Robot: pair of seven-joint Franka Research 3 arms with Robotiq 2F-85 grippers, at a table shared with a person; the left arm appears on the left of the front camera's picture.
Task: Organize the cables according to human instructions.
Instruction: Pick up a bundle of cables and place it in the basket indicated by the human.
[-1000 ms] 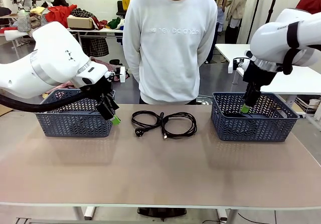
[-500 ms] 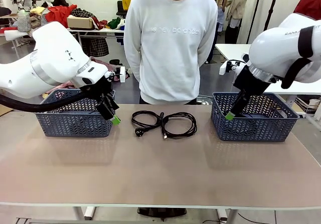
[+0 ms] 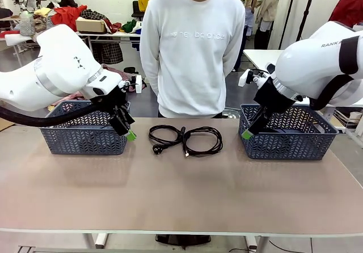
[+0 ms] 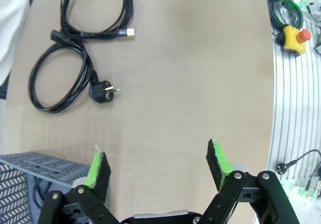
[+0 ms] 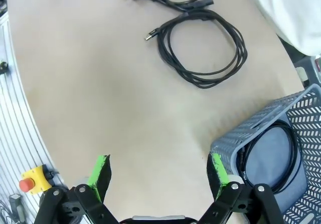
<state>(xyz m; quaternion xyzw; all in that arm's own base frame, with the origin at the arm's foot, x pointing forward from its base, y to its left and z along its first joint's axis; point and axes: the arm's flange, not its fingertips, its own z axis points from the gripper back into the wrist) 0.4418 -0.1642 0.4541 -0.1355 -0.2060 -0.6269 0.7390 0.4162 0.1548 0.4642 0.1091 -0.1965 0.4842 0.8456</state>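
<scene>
Lying side by side, cables (image 3: 183,135) aim plugs (image 3: 156,149) robotward; left hand (image 4: 156,153) and right hand (image 5: 159,158) gape empty.

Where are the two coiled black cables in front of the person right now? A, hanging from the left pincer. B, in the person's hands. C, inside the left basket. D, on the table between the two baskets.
D: the round-plug cable and the flat-plug cable lie side by side on the table, between the left basket and the right basket.
</scene>
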